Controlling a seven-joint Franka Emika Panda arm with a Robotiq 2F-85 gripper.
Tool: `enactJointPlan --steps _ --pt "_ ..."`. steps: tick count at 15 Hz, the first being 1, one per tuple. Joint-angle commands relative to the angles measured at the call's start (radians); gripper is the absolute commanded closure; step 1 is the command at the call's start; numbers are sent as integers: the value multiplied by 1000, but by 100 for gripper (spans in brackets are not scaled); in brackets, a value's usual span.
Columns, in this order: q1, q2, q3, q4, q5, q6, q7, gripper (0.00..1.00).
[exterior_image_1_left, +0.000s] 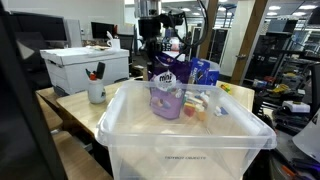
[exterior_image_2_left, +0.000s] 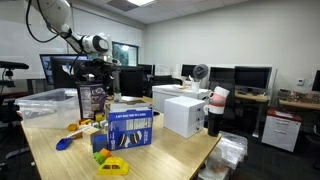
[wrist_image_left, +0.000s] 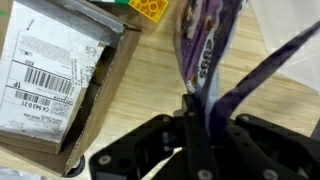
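My gripper (wrist_image_left: 198, 105) is shut on the top edge of a purple snack bag (wrist_image_left: 200, 40), which stands below it on the wooden table (wrist_image_left: 150, 70). In both exterior views the gripper (exterior_image_1_left: 152, 55) (exterior_image_2_left: 93, 75) holds the top of the bag (exterior_image_1_left: 165, 88) (exterior_image_2_left: 92, 100), which stands on the table, beside a clear plastic bin (exterior_image_1_left: 180, 140) (exterior_image_2_left: 45, 103). A cardboard box with a shipping label (wrist_image_left: 60, 80) lies on the table just beside the bag.
A blue carton (exterior_image_1_left: 203, 72) (exterior_image_2_left: 128, 128), a white box (exterior_image_1_left: 85, 68) (exterior_image_2_left: 185, 112) and a white mug with pens (exterior_image_1_left: 96, 90) (exterior_image_2_left: 215, 118) stand on the table. Small yellow (exterior_image_2_left: 112, 165) and blue (exterior_image_2_left: 63, 143) toys lie near its edge. Desks with monitors stand behind.
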Motion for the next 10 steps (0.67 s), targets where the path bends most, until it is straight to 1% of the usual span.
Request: enactJointPlan --steps 1,4,10 --pt "11 -18 -11 -20 -19 0 40 95" --pt "12 -17 -13 -20 -21 -2 57 95" --pt "29 -15 -26 -15 -49 8 138 95"
